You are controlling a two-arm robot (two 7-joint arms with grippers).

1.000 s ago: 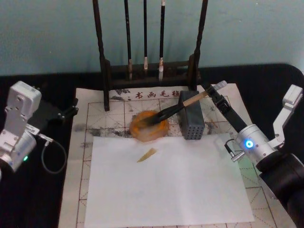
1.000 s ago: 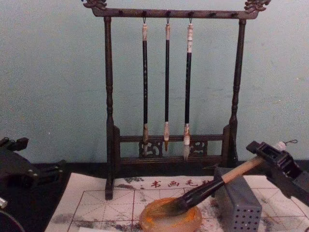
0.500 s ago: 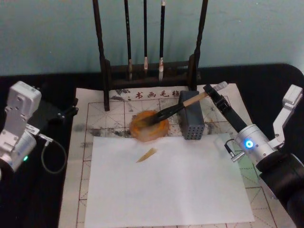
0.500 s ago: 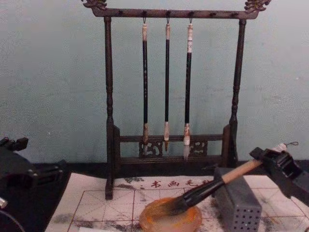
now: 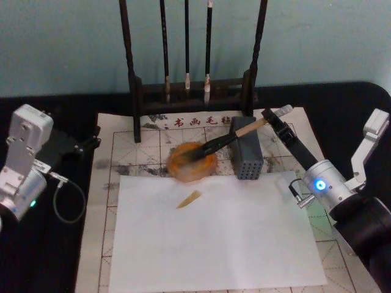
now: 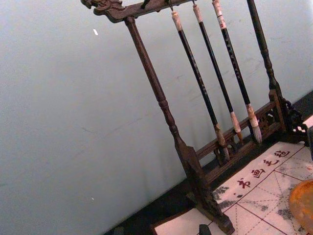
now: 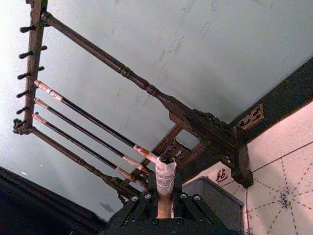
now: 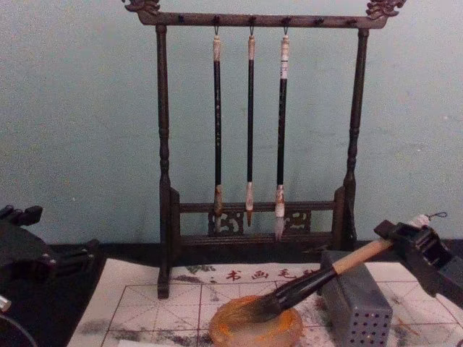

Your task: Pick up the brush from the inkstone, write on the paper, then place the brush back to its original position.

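The brush [image 5: 223, 141] lies slanted, its dark bristles resting in the amber inkstone [image 5: 183, 173] and its pale shaft crossing the top of a grey block [image 5: 247, 160]. My right gripper [image 5: 273, 120] is shut on the shaft just below the whitish end cap. From the chest, the brush [image 8: 318, 278] rises from the inkstone [image 8: 253, 334] up to the right gripper [image 8: 402, 242]. In the right wrist view the end cap [image 7: 165, 178] sticks out past the closed fingers. The red-gridded paper [image 5: 122, 146] lies under everything. My left gripper [image 5: 85, 145] is parked off its left edge.
A dark wooden rack [image 5: 189, 91] with three thin hanging brushes stands behind the inkstone. A plain white sheet [image 5: 214, 238] covers the near part of the grid paper, with a small tan sliver [image 5: 189, 199] on it. Black cloth surrounds the paper.
My right gripper has closed on the brush end. The bristles stay in the inkstone. The left arm has not moved.
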